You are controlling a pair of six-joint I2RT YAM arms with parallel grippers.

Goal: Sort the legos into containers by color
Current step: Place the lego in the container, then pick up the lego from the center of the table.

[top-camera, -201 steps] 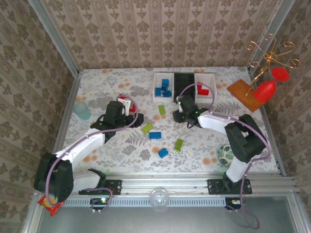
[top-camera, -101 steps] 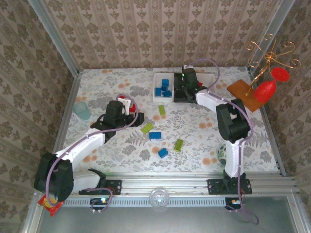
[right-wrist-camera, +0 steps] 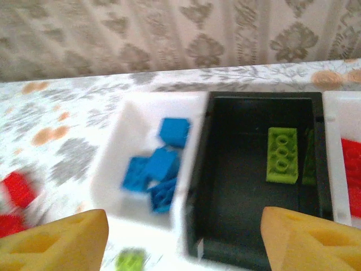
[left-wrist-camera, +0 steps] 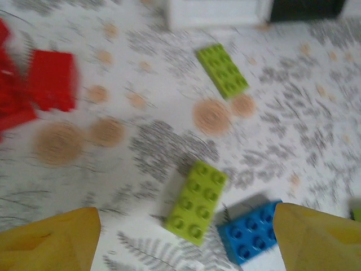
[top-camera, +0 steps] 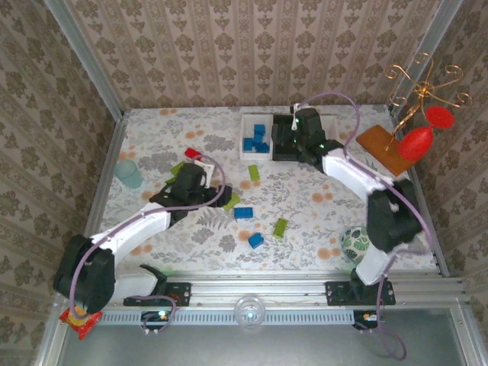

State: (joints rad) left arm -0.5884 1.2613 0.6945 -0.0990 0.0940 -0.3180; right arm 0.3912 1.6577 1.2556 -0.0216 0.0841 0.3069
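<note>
Three containers stand at the back: a white bin (top-camera: 255, 137) with blue legos (right-wrist-camera: 161, 164), a black bin (right-wrist-camera: 237, 186) with a lime green brick (right-wrist-camera: 282, 154), and a white bin (top-camera: 333, 122) with red ones (right-wrist-camera: 351, 164). My right gripper (top-camera: 288, 146) hovers open and empty over the black bin's near edge. My left gripper (left-wrist-camera: 186, 243) is open just above the table, a green brick (left-wrist-camera: 196, 202) lying between its fingers and a blue brick (left-wrist-camera: 248, 231) by the right finger. Loose on the table lie another green brick (left-wrist-camera: 222, 70), red bricks (left-wrist-camera: 52, 80), a green one (top-camera: 280, 226) and a blue one (top-camera: 255, 241).
A pale teal cup (top-camera: 128, 173) stands at the left edge. An orange board (top-camera: 383, 146) carrying red ornaments (top-camera: 415, 141) on a gold wire stand sits at the back right. A patterned ball (top-camera: 354, 245) lies near the right arm's base. Wallpapered walls close three sides.
My right gripper travelled from the table's middle to the black bin and opened; a green brick now lies in that bin. My left gripper barely moved, staying near the green brick.
</note>
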